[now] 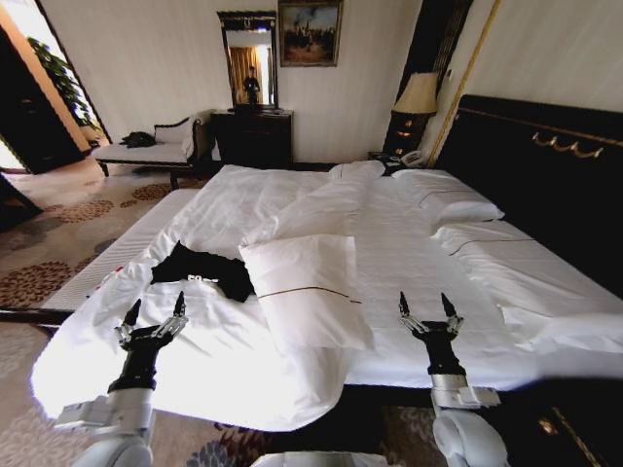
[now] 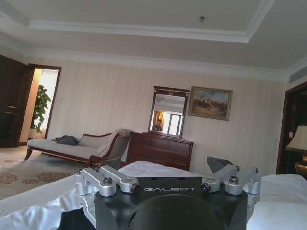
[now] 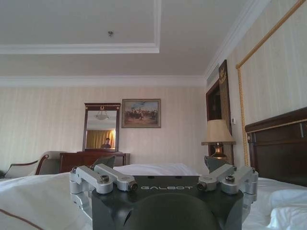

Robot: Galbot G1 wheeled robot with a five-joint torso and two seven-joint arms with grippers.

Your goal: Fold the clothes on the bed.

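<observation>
The black T-shirt [image 1: 202,271] lies crumpled on the white duvet near the foot edge of the bed [image 1: 409,243], white lettering partly showing, just beyond the left gripper [image 1: 155,311]; that gripper hovers over the duvet edge with its fingers spread apart, holding nothing; the right gripper [image 1: 428,308] hovers likewise further along the near side of the bed, fingers apart and empty, well clear of the shirt; between them lies a white pillow [image 1: 304,289], its corner touching the shirt; beyond stand a dark dresser [image 1: 253,136], a mirror [image 1: 248,58] and a cushioned bench [image 1: 154,148].
</observation>
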